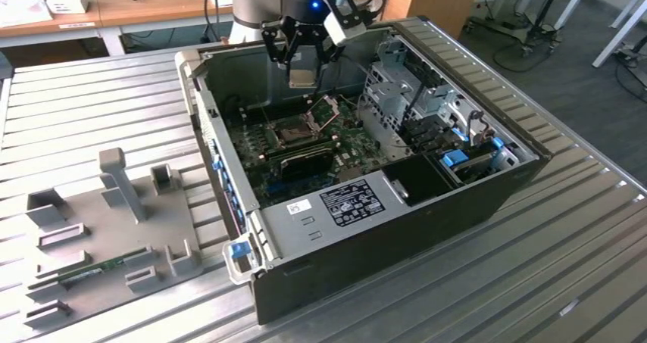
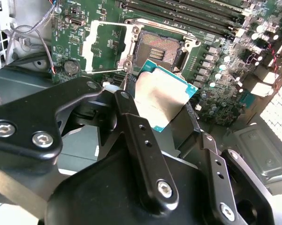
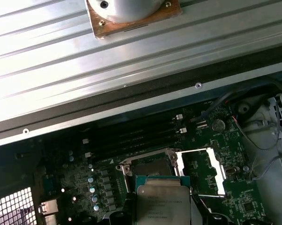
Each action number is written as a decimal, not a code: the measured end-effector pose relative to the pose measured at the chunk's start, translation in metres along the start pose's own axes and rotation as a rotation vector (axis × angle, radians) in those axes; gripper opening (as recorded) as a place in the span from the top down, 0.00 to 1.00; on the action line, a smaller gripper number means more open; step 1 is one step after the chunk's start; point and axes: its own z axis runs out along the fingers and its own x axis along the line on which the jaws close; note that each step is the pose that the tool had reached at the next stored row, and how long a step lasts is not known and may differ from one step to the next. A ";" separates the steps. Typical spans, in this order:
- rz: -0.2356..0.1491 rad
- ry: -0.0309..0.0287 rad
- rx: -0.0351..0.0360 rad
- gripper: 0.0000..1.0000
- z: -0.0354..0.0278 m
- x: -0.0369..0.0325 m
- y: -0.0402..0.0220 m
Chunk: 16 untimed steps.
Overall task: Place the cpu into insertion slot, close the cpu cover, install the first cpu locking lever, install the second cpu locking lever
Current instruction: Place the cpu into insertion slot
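cpu (image 2: 162, 101) hangs clamped in the gripper (image 2: 160, 115) jaws above the open insertion slot (image 2: 159, 49), cpu cover (image 2: 87, 47) swung back beside it; squaring its edges to the slot and lowering flat seems wisest

The cpu (image 2: 162, 96) — a small flat square chip with a dull silver metal top and a teal-green rim — hangs tilted in the air, pinched at two opposite edges by the gripper (image 1: 303, 69), close over the insertion slot (image 2: 159, 49) but not in it. That small square black socket with a silvery metal rim lies bare, its contact field showing. The cpu cover (image 2: 108, 47) — a thin silvery frame plate with a large square window — is swung open on its hinge beside the socket.
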 end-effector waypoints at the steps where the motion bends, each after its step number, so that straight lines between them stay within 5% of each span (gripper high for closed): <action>1: 0.000 0.0000 0.0000 0.46 0.0000 0.0000 0.0000; 11: 0.004 -0.0003 0.0000 0.46 0.0000 0.0000 0.0000; 16: 0.062 -0.0054 -0.0003 0.46 0.0006 0.0000 -0.0001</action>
